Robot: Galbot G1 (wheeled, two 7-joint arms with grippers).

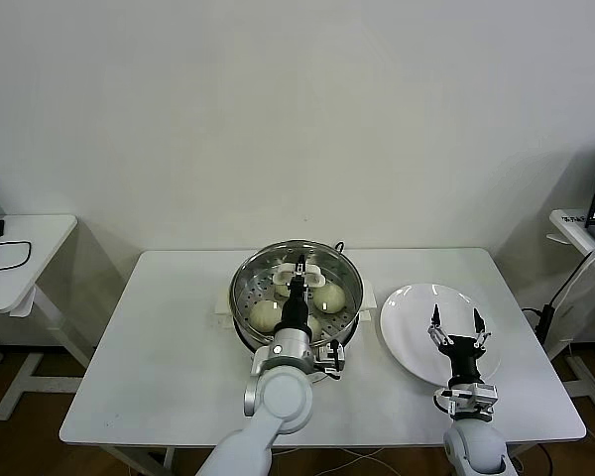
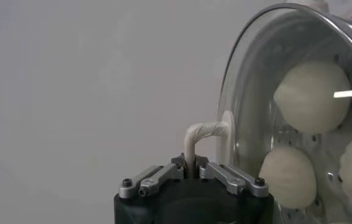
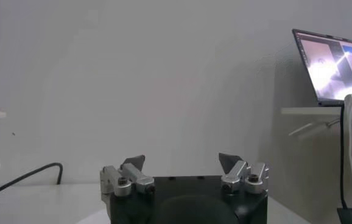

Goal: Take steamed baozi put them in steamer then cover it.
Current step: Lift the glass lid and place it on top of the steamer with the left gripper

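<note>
Fingers [image 1: 299, 266] on cover [image 1: 296, 280], baozi [image 1: 266, 314] inside.

Cream-white steamed baozi [image 1: 267, 314] sit in the steel steamer [image 1: 246, 273] under the clear cover [image 2: 249, 91].

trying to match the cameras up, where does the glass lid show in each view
Head view: the glass lid sits on the steamer at table centre.
Left wrist view: lid on the frame's right side, handle in the left gripper.
Right wrist view: not in it.
Shared landmark: the buns under the glass.
</note>
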